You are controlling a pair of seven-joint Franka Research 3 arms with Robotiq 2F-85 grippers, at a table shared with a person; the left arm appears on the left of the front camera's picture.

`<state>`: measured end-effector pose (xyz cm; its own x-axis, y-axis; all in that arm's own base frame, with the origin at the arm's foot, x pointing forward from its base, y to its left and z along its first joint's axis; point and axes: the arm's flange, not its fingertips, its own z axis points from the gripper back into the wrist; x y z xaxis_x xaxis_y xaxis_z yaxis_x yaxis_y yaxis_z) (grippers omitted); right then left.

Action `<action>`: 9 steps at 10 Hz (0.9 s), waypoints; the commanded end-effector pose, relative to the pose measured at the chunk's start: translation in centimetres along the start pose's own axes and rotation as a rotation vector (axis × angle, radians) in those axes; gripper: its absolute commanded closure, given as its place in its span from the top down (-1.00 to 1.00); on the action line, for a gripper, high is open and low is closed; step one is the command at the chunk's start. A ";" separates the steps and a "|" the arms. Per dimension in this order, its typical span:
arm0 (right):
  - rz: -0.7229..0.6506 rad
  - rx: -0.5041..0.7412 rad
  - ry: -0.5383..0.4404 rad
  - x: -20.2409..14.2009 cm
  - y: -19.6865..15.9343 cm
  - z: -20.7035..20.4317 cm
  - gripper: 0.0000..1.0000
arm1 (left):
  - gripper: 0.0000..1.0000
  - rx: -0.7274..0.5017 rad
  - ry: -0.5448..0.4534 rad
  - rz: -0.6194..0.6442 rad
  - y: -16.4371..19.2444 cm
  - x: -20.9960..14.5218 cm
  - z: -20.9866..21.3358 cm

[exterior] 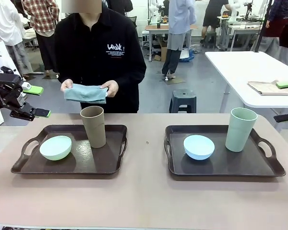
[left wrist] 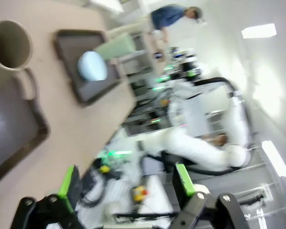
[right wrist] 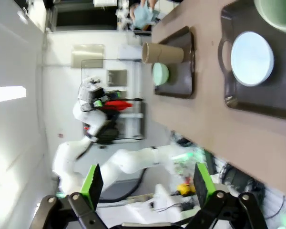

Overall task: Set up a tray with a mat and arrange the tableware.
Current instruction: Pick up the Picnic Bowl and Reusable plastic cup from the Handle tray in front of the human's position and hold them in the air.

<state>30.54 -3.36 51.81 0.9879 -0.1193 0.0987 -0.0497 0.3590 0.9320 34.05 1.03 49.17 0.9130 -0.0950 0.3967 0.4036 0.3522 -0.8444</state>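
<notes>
Two dark trays sit side by side on a table point(exterior: 144, 201). The left tray point(exterior: 101, 163) holds a brown cup point(exterior: 93, 125) and a green bowl point(exterior: 55, 147). The right tray point(exterior: 240, 165) holds a blue bowl point(exterior: 198, 146) and a green cup point(exterior: 241, 129). A person point(exterior: 98, 52) opposite holds a folded blue cloth point(exterior: 85, 93), possibly the mat. The left gripper point(exterior: 37, 101) hangs off the table's left edge; it and the right gripper point(right wrist: 148, 183) gape wide, empty.

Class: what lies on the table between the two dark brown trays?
Bare tan tabletop separates the left tray from the right tray, as the front view shows.
</notes>
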 end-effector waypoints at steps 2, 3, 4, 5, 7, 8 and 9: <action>0.526 -0.390 -0.089 6.3 9.9 -7.7 1.00 | 1.00 0.714 0.191 -0.174 -6.8 4.1 3.0; 0.693 -0.463 -0.121 8.6 11.8 -11.3 1.00 | 1.00 0.876 0.298 -0.149 -7.2 5.4 3.3; 0.793 -0.499 -0.034 10.2 11.9 -15.2 1.00 | 1.00 1.012 0.356 -0.161 -6.8 6.5 3.3; 0.581 -0.237 0.111 9.8 11.7 -16.3 1.00 | 1.00 0.468 0.137 -0.168 -8.0 4.0 3.4; 0.594 -0.351 0.023 5.9 15.0 -13.6 1.00 | 1.00 0.468 0.137 -0.168 -8.0 4.0 3.4; 0.635 -0.342 0.065 8.4 14.1 -17.8 1.00 | 1.00 0.576 0.186 -0.194 -8.3 5.3 3.7; 0.801 -0.316 0.302 9.1 13.3 -15.5 1.00 | 1.00 0.700 0.154 -0.093 -7.2 6.1 4.4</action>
<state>39.94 15.70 60.07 0.7645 0.3316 0.5527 -0.6277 0.5779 0.5215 35.41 1.75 58.93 0.8566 -0.3179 0.4065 0.4870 0.7587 -0.4328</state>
